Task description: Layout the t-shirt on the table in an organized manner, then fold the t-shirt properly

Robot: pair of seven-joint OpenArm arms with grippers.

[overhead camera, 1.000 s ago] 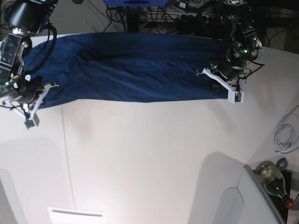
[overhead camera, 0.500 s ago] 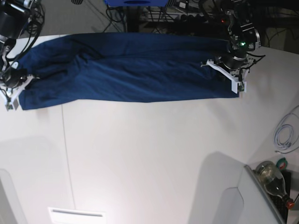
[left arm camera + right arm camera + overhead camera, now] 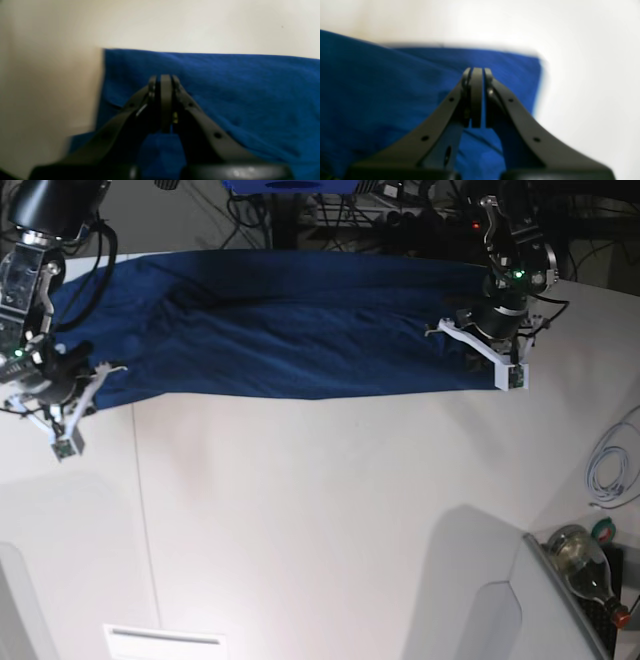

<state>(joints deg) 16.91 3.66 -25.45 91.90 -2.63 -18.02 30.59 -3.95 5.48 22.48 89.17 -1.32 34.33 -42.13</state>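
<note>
Black jaws pressed together on both the left gripper (image 3: pixel 162 100) and the right gripper (image 3: pixel 477 97), each hovering over an end of the t-shirt (image 3: pixel 290 320), which lies stretched along the far edge of the table (image 3: pixel 330 510), seemingly to flatten it.

We see the t-shirt (image 3: pixel 280 320) stretched across the far part of the table (image 3: pixel 320 510), running between our two pincers. Our left gripper (image 3: pixel 162 82), jaws pressed together, sits over one end of the cloth, with bare table beyond it. Our right gripper (image 3: pixel 476 75), likewise closed, sits over the opposite end. Nearer than the left gripper, at the table's edge, lie a cable (image 3: pixel 612 465) and a bottle (image 3: pixel 585 565).
</note>
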